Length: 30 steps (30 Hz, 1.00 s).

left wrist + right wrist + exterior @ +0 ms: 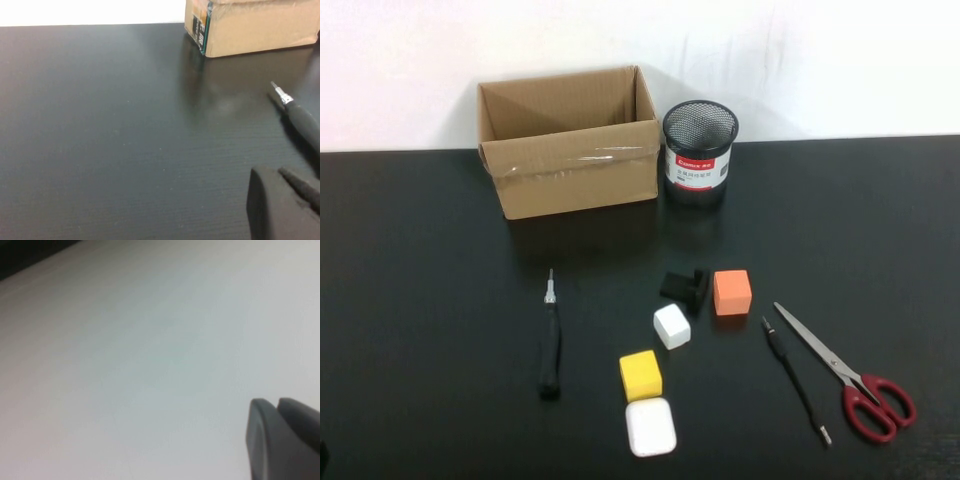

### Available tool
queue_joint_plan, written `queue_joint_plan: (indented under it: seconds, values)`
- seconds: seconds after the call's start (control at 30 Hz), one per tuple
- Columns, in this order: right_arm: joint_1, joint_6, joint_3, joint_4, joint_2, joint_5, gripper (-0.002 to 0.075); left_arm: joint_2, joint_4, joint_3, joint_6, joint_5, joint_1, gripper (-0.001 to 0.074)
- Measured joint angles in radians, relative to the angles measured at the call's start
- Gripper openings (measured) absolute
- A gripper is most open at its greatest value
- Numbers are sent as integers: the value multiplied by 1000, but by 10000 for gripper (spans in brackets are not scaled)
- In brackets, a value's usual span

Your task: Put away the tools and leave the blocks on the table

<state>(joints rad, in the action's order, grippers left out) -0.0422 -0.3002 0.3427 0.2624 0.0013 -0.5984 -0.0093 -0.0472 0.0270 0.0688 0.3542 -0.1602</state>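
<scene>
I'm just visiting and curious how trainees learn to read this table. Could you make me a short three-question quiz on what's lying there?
1. True or false: the scissors lie inside the cardboard box.
2. Which cube sits nearest the probe? A) yellow B) orange C) white
3. Fill in: the screwdriver lies on the robot's ____ side of the blocks.

Key
1. False; they lie on the table.
2. B, the orange cube.
3. Left.

The left gripper hangs low near the screwdriver; the right gripper faces only a pale surface.
</scene>
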Motion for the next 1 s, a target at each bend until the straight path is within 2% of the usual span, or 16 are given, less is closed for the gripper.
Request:
queue_joint_plan:
  seconds: [0.17, 0.37, 0.47, 0.6, 0.77, 1.0]
  values:
    - [0, 120, 362, -4, 183, 404, -7, 0, 0, 0, 0, 0, 0, -4]
    - [-2, 165, 647, -20, 506, 937, -7, 0, 0, 0, 0, 0, 0, -4]
    - [-2, 229, 670, -32, 642, 1085, -7, 0, 0, 0, 0, 0, 0, -4]
    - [-2, 267, 670, -33, 791, 1165, -7, 0, 0, 0, 0, 0, 0, -4]
    - [-2, 289, 672, 89, 961, 1347, -7, 0, 0, 0, 0, 0, 0, -4]
    - [15, 557, 672, 230, 1204, 1546, -1, 0, 0, 0, 0, 0, 0, -4]
